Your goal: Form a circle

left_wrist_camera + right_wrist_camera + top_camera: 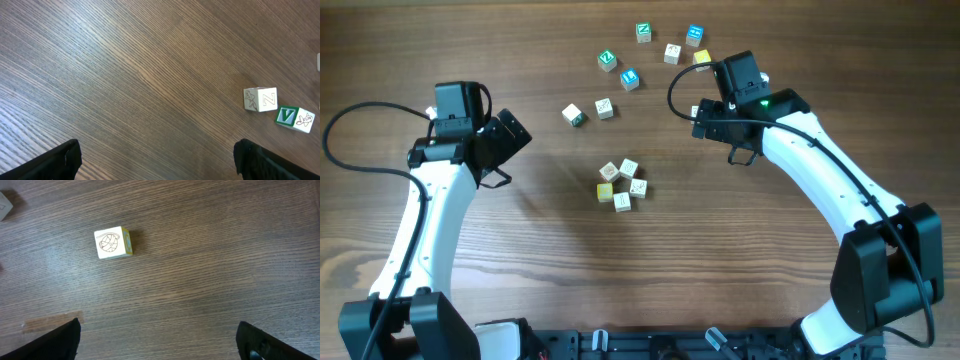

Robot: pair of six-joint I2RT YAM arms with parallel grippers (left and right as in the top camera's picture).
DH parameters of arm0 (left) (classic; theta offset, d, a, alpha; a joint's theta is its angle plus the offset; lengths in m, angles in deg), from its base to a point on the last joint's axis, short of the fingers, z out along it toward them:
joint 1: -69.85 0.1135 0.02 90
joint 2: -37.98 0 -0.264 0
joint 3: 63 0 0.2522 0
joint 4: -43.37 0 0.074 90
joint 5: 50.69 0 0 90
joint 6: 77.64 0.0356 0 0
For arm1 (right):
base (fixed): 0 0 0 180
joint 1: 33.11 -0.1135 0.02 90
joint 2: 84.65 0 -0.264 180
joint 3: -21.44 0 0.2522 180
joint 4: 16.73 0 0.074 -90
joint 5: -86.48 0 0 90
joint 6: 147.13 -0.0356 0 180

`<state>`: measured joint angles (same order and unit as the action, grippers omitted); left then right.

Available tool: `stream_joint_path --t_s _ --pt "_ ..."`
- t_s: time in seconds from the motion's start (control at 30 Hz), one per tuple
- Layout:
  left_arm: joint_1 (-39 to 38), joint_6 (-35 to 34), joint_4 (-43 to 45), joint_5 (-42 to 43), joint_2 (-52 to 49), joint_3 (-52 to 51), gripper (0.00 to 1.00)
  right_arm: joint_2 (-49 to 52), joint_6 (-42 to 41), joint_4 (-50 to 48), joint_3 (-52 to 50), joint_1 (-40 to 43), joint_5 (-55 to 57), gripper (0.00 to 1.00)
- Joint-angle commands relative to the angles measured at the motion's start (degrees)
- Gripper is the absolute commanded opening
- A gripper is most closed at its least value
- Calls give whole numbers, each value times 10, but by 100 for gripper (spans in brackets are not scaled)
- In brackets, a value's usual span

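Note:
The circle (623,185) is a tight ring of small letter cubes at the table's middle, cream faces plus one yellow cube (605,191). My left gripper (510,135) hangs to its upper left, well apart from it. In its wrist view the left gripper (157,152) is open over bare wood. My right gripper (704,108) hangs up and to the right of the ring. Seen from its wrist, the right gripper (157,330) is open and holds nothing. A cream cube with a yellow side (112,243) lies ahead of it to the left, untouched.
Loose cubes lie along the back: a white and green pair (572,114) (605,108), green ones (608,60) (643,32), blue ones (629,78) (695,36), a white one (672,53) and a yellow one (702,58). The left wrist view shows an N cube (260,99) and a V cube (294,118).

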<state>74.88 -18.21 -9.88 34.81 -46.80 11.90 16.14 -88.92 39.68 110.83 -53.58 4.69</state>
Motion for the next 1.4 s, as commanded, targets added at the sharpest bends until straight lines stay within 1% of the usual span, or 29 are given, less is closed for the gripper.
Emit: stream_joint_path --t_s 0.0,0.97,1.1,1.13,1.17,1.2,1.23,1.27,1.3,1.33,1.37 --pt "1 1 0 -3 3 7 100 3 1 -2 6 -1 8 100" --pt "1 1 0 -3 3 7 100 3 1 -2 6 -1 8 100" --pt "1 1 0 -3 3 7 100 2 2 -32 6 -1 7 100" --pt "1 1 0 -3 3 7 100 1 3 -29 7 -1 1 93" --pt "1 1 0 -3 3 7 100 -2 4 -28 7 -1 -19 80" --pt "1 1 0 -3 3 7 100 -5 12 -28 7 -2 -49 67" --pt "1 1 0 -3 3 7 100 -11 35 -31 7 -5 -91 48" --pt "1 1 0 -3 3 7 100 -17 38 -31 7 -10 -112 38" --pt "1 1 0 -3 3 7 100 -19 42 -31 7 -16 -127 23" --pt "1 1 0 -3 3 7 100 -21 59 -31 7 -26 -153 11" --pt "1 1 0 -3 3 7 100 -21 72 -28 7 -39 -176 4"
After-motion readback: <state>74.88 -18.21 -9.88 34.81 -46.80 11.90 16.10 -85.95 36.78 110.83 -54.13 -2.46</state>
